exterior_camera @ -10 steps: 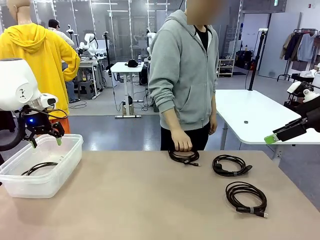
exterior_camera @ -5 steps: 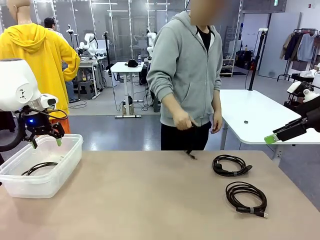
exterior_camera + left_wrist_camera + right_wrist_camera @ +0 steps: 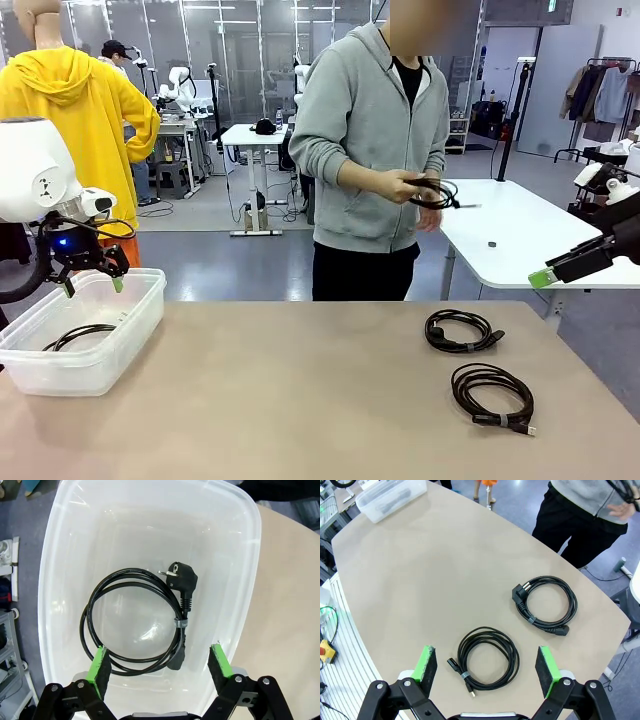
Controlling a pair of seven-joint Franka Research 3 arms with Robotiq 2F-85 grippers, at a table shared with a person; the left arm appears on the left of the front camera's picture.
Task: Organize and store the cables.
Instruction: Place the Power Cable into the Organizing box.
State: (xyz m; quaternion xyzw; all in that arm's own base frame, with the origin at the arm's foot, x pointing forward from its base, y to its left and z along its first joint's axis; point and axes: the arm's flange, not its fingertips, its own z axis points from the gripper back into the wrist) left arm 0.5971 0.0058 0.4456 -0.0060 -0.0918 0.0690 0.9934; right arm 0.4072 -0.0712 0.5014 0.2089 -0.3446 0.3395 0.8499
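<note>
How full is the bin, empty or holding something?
Not empty. One coiled black cable lies flat on the floor of the bin, its plug showing; the rest of the floor is bare.

- 4 coiled black cables: binned cable (image 3: 182, 582), far table cable (image 3: 437, 333), near table cable (image 3: 495, 419), hand-held cable (image 3: 445, 200)
- 1 clear bin (image 3: 110, 350)
- 1 table (image 3: 280, 400)

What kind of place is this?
Likely a robotics lab or test hall: the left gripper hangs open over a clear bin, coiled cables lie on the table for sorting, and white workbenches stand on a bare floor behind the person.
</note>
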